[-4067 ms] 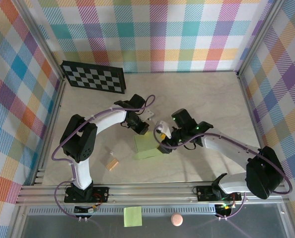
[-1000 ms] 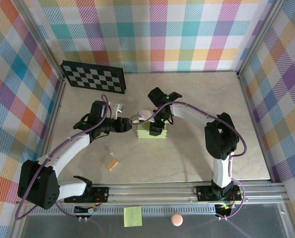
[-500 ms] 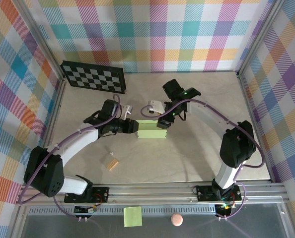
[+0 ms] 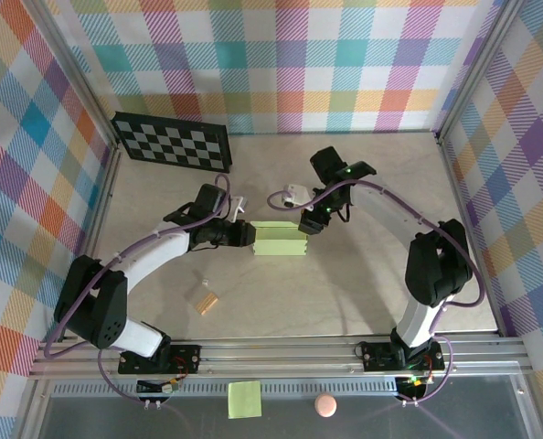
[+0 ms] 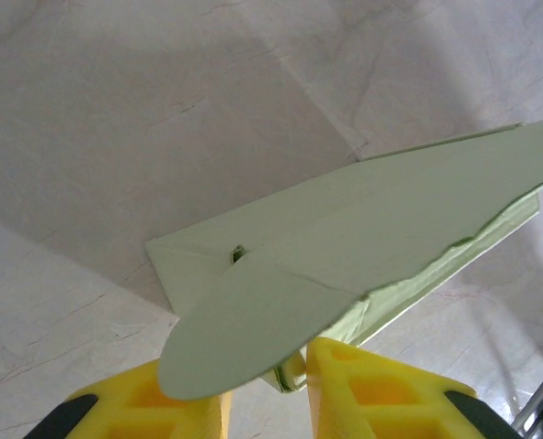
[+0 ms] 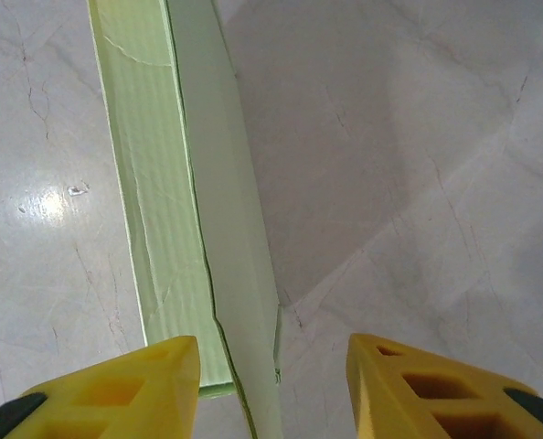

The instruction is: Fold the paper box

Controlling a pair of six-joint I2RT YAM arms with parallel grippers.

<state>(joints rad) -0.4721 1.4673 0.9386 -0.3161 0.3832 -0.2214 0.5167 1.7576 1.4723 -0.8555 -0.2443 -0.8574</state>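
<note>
Box (image 4: 279,240) lies right of and nearer than checkerboard (image 4: 171,142), flatter than a second ago; left gripper (image 4: 244,235) at its checkerboard-side end, jaws widened and apart around flap (image 5: 253,338); right gripper (image 4: 310,221) shifted to other end, jaws wide apart; crease likely set, flaps untucked.

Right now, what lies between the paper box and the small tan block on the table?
Nothing. In the top view, the stretch of table between the paper box and the tan block is bare.
</note>
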